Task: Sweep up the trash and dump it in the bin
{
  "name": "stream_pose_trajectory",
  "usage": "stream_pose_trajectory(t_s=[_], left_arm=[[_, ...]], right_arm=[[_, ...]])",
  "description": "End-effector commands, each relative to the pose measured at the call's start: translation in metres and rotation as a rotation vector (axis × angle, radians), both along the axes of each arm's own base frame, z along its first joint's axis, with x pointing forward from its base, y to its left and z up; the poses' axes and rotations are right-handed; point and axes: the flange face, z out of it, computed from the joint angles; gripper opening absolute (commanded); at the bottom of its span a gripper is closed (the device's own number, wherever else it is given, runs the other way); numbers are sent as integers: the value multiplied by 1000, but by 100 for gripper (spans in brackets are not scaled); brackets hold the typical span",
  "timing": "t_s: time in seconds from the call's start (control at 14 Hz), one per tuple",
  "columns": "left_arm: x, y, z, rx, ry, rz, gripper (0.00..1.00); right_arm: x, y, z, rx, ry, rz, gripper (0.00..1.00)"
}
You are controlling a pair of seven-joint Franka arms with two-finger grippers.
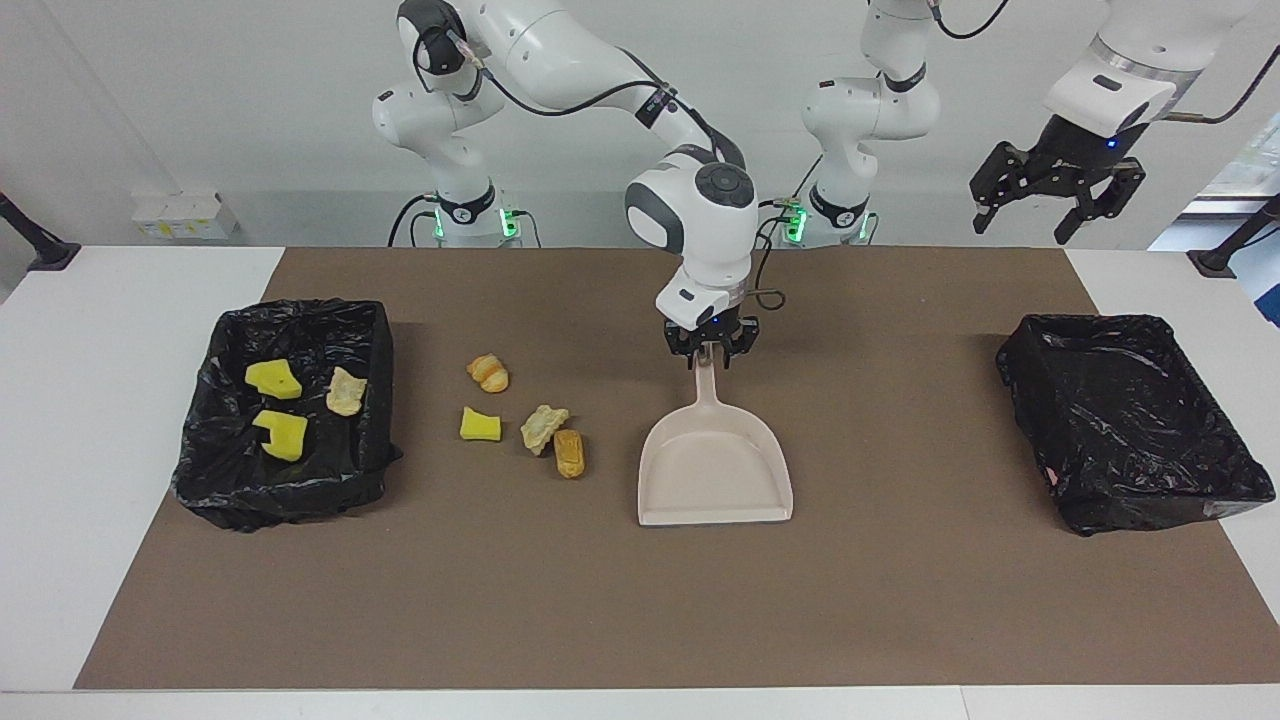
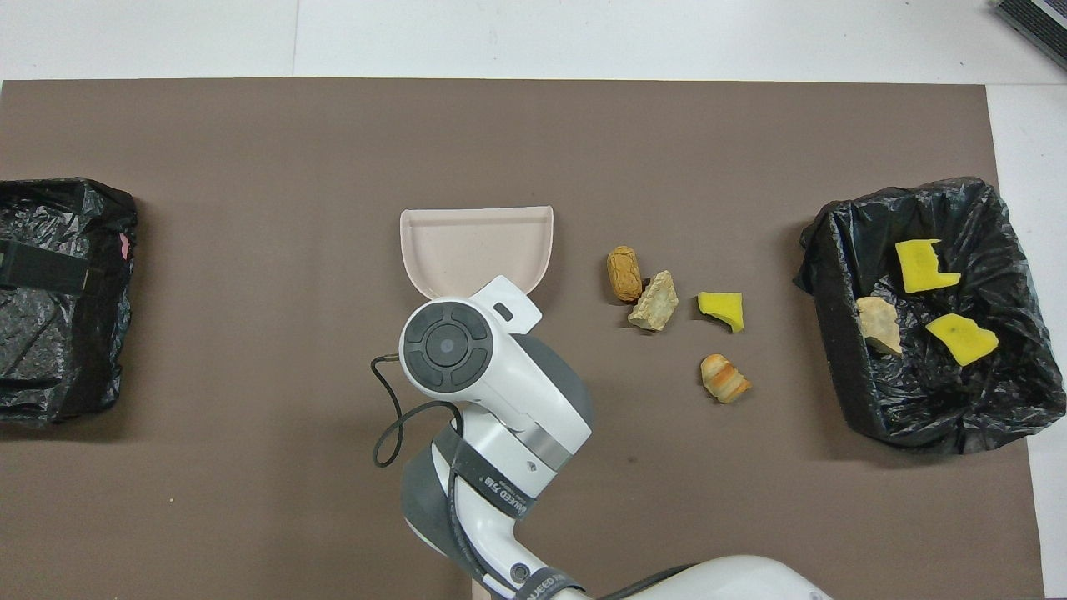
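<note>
Resting flat on the brown-matted tabletop [image 1: 900, 600] is a pale pink plastic dustpan [image 1: 716, 475], empty, its handle toward the robots. The right pincer [image 1: 711, 350] sits at the tip of that handle; whether its fingers grip it or have let go cannot be told. The left pincer [image 1: 1047, 190] waits high above its own end of the tabletop, fingers spread wide.

Beside the dustpan, toward the right arm's end, four trash chunks lie loose [image 2: 658, 302]: two tan, one yellow, one striped golden-brown. Further that way stands a black-lined bin [image 1: 215, 470] holding three more chunks [image 1: 273, 379]. A second black-lined bin [image 1: 1050, 480] stands well apart from the dustpan toward the left arm's end.

Likely risks: the brush is hidden here under the right arm, so reaching for it may nudge the dustpan; a sweep could also scatter chunks past the dustpan's mouth.
</note>
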Motion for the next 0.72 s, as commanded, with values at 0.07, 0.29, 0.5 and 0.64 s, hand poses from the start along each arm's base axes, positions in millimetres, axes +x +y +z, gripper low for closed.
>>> stream_pose_trajectory(t_s=[0.07,0.29,0.5,0.64], left_arm=[[-10,-4,4,-7,11,-16,100],[-3,0,6,-7,-22,-9,100],[7,4,1,5,-9,-15,100],[18,2,0,31,-11,-24,100]], right_arm=[[-59,4,8,-61,18,-41,100],[-119,5,0,-100,33,-31,100],[-172,16,0,-84,103,-20,100],[-204,10,-9,-75,147,-3,100]])
